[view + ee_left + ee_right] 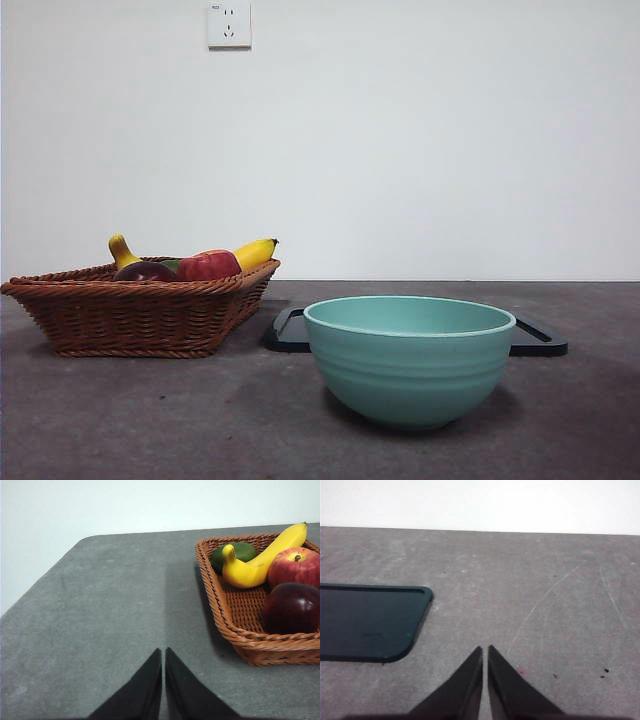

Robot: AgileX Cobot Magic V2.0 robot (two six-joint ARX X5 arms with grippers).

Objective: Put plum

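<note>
The table (120, 420) is lying mostly bare in front & to the sides. In the left wrist view its rounded corner and 2 edges are showing against the white wall, w/ a wide stretch of open grey surface between that corner and the wicker basket (227, 615). In the right wrist view the far edge is running straight across, w/ open, scuffed surface beside the black tray (365, 622).

Neither arm is showing in the front view. The left gripper (163, 655) is hanging over bare table near the basket, jaws pressed together w/ only a thin slit between, gripping nothing. The right gripper (485, 652) is hanging over bare table just beside the tray's rounded corner, jaws likewise pressed together, pinching nothing.

3 containers: 1 basket, 1 teal bowl (409, 358), 1 flat tray. The bowl is standing in front of the tray, hiding its middle; its inner bottom isn't visible from this low angle. What is showing of the tray is bare.

The basket is holding 4 fruits: 1 plum (292, 607), 1 red apple (295, 569), 1 banana (260, 560), 1 green fruit (240, 551). The plum is sitting in the basket's near corner, touching the apple, close to the rim.
</note>
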